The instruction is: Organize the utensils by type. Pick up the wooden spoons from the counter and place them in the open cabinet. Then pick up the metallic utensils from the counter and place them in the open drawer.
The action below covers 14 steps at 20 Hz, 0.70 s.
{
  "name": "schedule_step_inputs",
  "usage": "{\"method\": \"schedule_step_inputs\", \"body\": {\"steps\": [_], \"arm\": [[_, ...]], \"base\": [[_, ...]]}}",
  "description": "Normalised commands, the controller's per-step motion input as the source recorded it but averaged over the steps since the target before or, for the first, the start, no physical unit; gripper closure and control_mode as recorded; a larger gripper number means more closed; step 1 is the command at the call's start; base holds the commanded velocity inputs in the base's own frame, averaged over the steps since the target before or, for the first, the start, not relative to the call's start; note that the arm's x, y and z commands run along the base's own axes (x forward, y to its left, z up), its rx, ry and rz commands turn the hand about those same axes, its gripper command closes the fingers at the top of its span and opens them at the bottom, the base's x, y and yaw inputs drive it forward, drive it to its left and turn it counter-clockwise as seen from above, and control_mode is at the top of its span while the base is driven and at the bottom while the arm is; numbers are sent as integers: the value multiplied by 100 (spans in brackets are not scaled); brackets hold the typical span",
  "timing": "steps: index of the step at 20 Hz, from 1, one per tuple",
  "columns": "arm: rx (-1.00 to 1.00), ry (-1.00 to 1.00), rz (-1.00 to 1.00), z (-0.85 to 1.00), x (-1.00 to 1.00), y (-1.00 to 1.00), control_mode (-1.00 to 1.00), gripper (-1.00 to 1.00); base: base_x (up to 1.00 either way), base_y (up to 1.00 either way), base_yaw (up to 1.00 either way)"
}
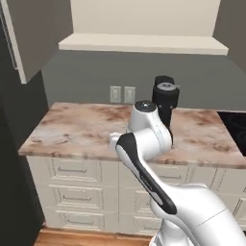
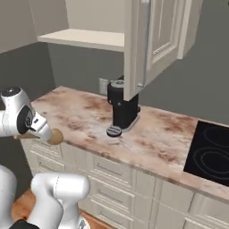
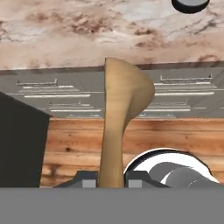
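Note:
My gripper (image 3: 111,180) is shut on the handle of the larger tan wooden spoon (image 3: 119,105), whose round bowl points toward the cream drawer fronts below the counter (image 3: 87,39). In the right base view the spoon's bowl (image 2: 56,136) juts out beside the white wrist, in front of the counter's (image 2: 80,116) left end and just off its edge. The open cabinet's shelf (image 1: 144,43) hangs above the counter (image 1: 81,129), its door (image 2: 156,40) swung out to the right. The metallic utensils and the open drawer are out of view.
A black coffee machine (image 1: 166,101) (image 2: 121,109) stands at the counter's back, under the cabinet door. A black cooktop (image 2: 210,154) lies at the right end. A dark tall unit (image 1: 14,158) borders the counter's left. Wood floor (image 3: 78,144) lies below the spoon.

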Motion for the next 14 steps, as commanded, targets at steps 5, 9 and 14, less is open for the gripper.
{"method": "schedule_step_inputs", "body": {"steps": [5,9,14], "arm": [[0,0,0,0,0,0,100,100],[0,0,0,0,0,0,100,100],[0,0,0,0,0,0,100,100]], "base": [[62,38,-47],[57,37,-6],[42,26,-5]]}}
